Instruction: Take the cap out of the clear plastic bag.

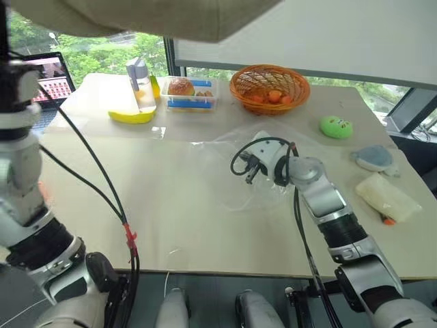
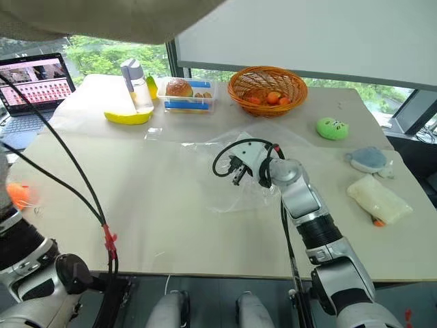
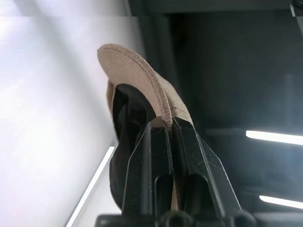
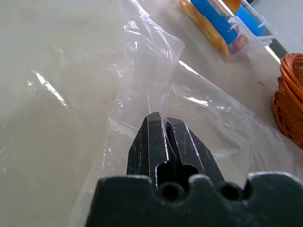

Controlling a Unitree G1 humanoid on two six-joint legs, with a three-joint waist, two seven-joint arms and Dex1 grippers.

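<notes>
**Trainee:** Where does the cap sit right now?

**Operator:** My left hand [image 3: 166, 124] has it. The fingers are pinched tight on the stitched edge of the cap [image 3: 137, 75], and it hangs high above the bench [image 1: 171, 205], up close to the head camera, free of the clear plastic bag [image 4: 156, 80].

**Trainee:** And the right hand?

**Operator:** My right hand [image 4: 163, 124] is fully closed over the crinkled film, low on the bench. I can't tell whether it actually pinches the plastic or just presses on it.

**Trainee:** So what makes this step go well?

**Operator:** I judge the cap is essentially out. I want the right hand holding the bag flat so no film trails upward, and the left grip firm on that seam, since soft fabric could slip.
</notes>
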